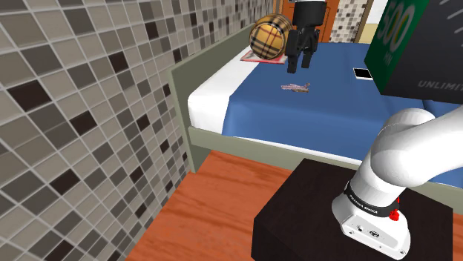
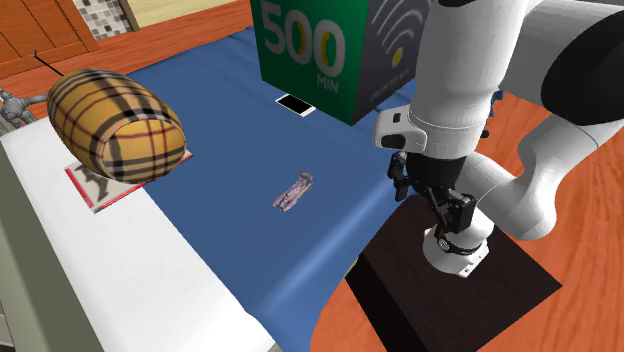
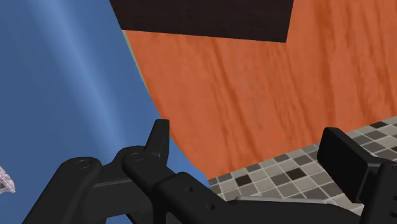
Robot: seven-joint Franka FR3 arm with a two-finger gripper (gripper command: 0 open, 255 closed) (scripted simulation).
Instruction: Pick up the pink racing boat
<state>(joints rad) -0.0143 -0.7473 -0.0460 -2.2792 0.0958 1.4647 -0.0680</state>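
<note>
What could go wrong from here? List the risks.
1. The open tool hangs beside the pink boat, near the edge of the blue cover; a straight descent would likely miss.
2. The boat lies flat, so the fingers may shove it or dig into the cover.

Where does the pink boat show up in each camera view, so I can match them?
Shoulder view: the boat lies upper middle on the blue cover, under the gripper, right of the plaid cushion.
Second exterior view: boat near the middle, between the cushion and the gripper.
Wrist view: a pale sliver, likely the boat, on the cover beside one finger's linkage.
Shared landmark: the blue cover.
</note>
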